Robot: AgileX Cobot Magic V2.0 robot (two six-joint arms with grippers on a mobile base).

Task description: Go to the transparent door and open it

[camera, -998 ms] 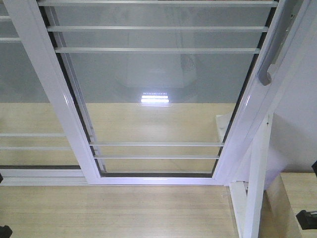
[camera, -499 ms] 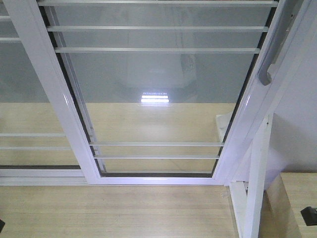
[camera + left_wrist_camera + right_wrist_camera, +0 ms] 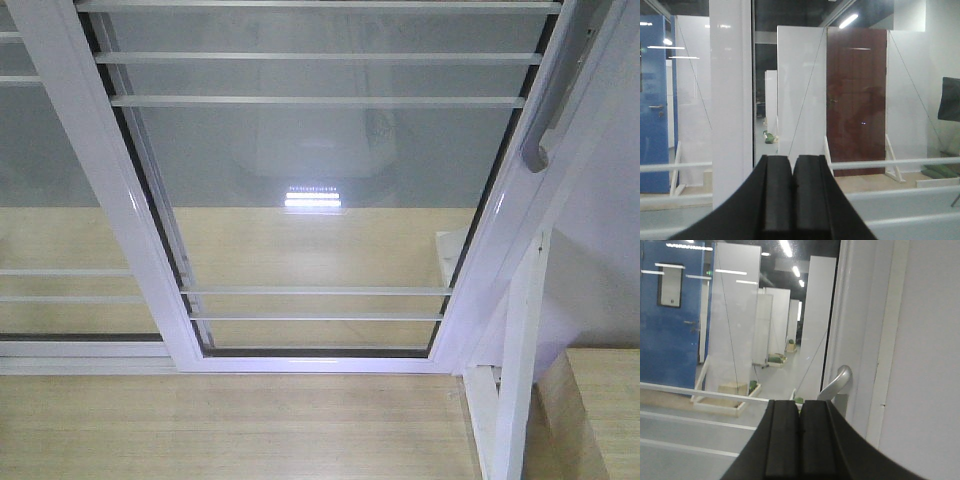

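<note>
The transparent door [image 3: 320, 180] fills the front view: clear glass in a glossy white frame, crossed by thin white bars. Its curved grey handle [image 3: 547, 125] sits on the right stile. Neither gripper shows in the front view. In the right wrist view my right gripper [image 3: 800, 404] is shut and empty, with the handle [image 3: 839, 380] just above and to the right of its tips, apart from them. My left gripper [image 3: 792, 160] is shut and empty too, facing the glass beside a white vertical frame post [image 3: 730, 100].
A second white-framed glass panel [image 3: 50, 230] overlaps on the left. A white angled support bracket [image 3: 520, 370] and a wooden box [image 3: 600, 400] stand at lower right, on a wood floor [image 3: 250, 420]. Through the glass are a blue door [image 3: 670, 315], a brown door [image 3: 857, 100] and white partitions.
The black gripper parts seen at the lower left and lower right corners of the front view have dropped out of frame. The door looks the same.
</note>
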